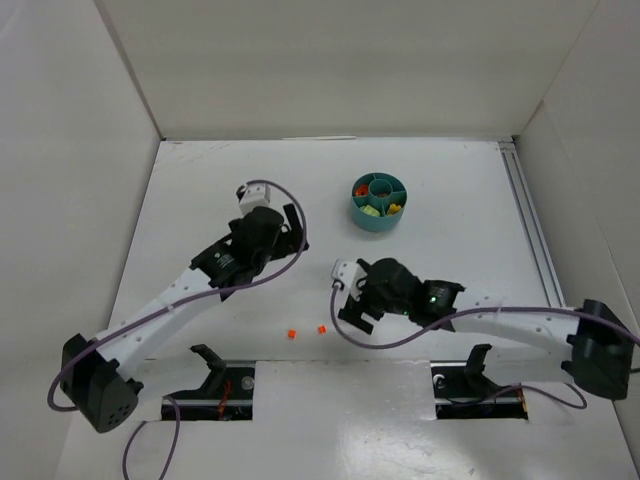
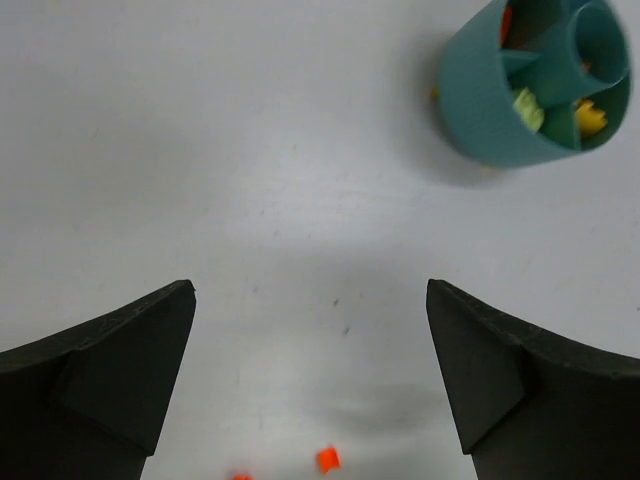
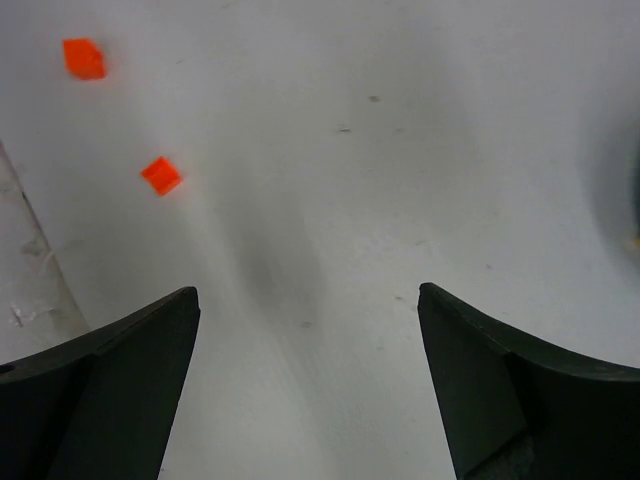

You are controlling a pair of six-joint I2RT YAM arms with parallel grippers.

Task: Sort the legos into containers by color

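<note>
Top external view: round teal plastic tub [image 1: 379, 202] stands far-centre on the white bench [image 1: 200, 200], several coloured pieces already in its sections; one small orange-red plastic brick [image 1: 322, 329] and its twin [image 1: 291, 334] lie loose near the arm bases; left jaws and right jaws both stand wide, empty; step judged: fetching the remainder; next, the nearer right jaws must descend squarely over one brick.

no readable text, labels or numbers anywhere

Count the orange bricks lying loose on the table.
2. The left orange brick lies on the table near its front edge; the right orange brick sits beside it, apart. Others may be hidden.
</note>
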